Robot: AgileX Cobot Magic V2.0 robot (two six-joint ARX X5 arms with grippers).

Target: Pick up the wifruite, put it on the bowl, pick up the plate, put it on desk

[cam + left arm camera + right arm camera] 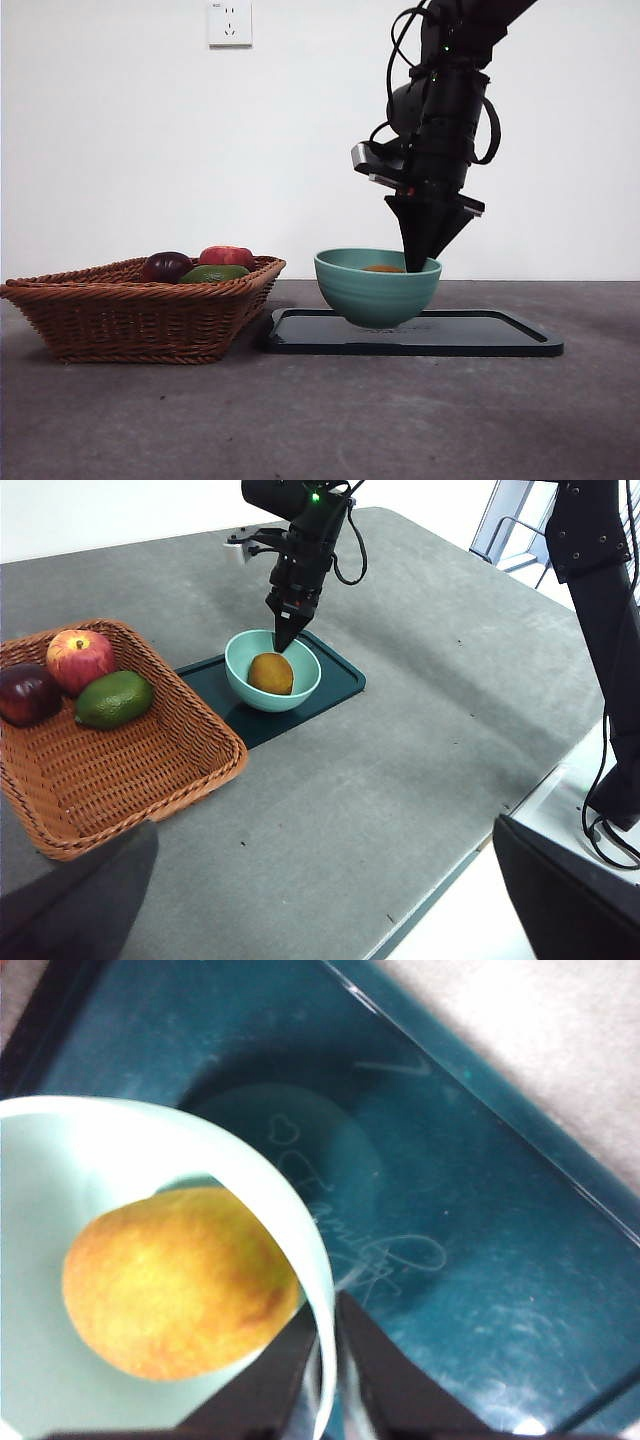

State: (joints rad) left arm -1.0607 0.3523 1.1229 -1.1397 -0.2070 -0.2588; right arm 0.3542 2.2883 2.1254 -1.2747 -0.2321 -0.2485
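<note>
Basket [140, 305]: nearest the front camera, woven brown wicker, holding a dark purple fruit [166, 266], a red apple [227, 256] and a green fruit [214, 273]; all three well apart from the work.
Wifruite [180, 1280]: already lying inside the bowl, free of any jaw; dull orange-brown oval, its long axis running roughly across the bowl's floor.
Bowl [378, 290]: mint-green glazed ceramic, faintly ridged outside, thin rim; it is held tilted just above the plate.
Plate [500, 335]: flat dark teal tray with rounded corners and a low lip, glossy, resting on the desk [320, 420].
Right gripper [330, 1360]: straddling the bowl's rim, one jaw inside beside the wifruite, one outside; the jaws stand narrow, close to the thin wall on each side. They actually pinch it.
Key relation: the rim runs between the jaws, with the fruit just inward; judged so, the bowl's wall, not the fruit, is what the jaws address.
Left gripper: waiting far back, nearer the basket; its own jaws are blurred dark shapes, wide open.
</note>
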